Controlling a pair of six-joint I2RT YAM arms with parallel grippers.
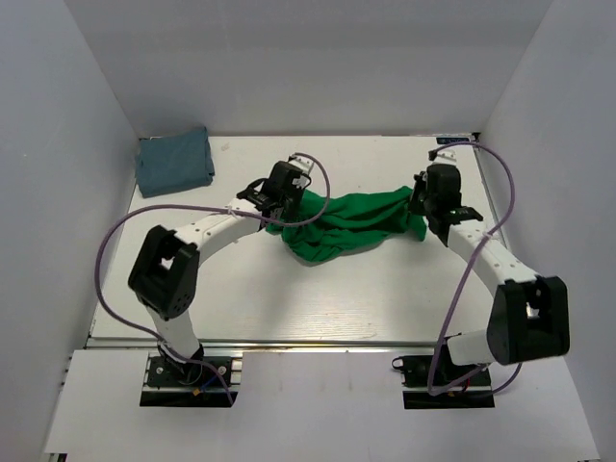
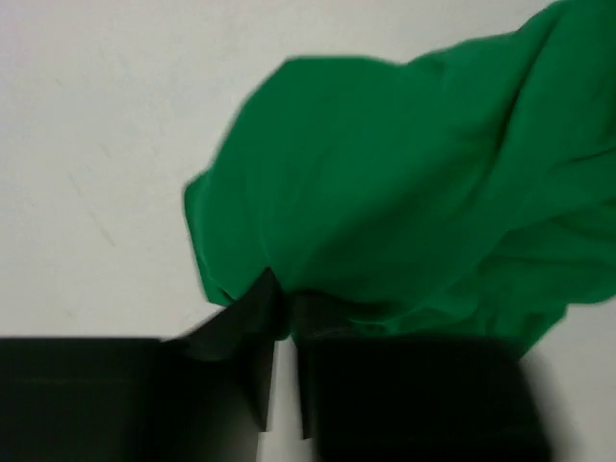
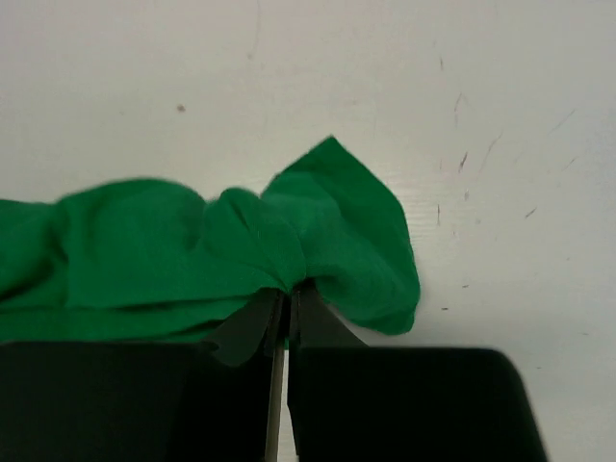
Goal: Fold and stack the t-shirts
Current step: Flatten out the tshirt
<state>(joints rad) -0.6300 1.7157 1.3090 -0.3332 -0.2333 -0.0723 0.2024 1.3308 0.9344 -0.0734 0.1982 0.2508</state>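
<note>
The bright green t-shirt [image 1: 351, 223] hangs bunched between my two grippers over the middle of the table. My left gripper [image 1: 282, 204] is shut on its left end; in the left wrist view the green t-shirt [image 2: 404, 183] spreads up and right from my left gripper [image 2: 284, 300]. My right gripper [image 1: 423, 210] is shut on its right end; in the right wrist view the green t-shirt [image 3: 241, 250] bunches at my right gripper [image 3: 289, 294]. The grey-blue t-shirt [image 1: 173, 162] lies folded at the far left corner.
White walls [image 1: 77, 144] enclose the table [image 1: 289, 298] on the left, back and right. Purple cables [image 1: 115, 250] loop off both arms above the table.
</note>
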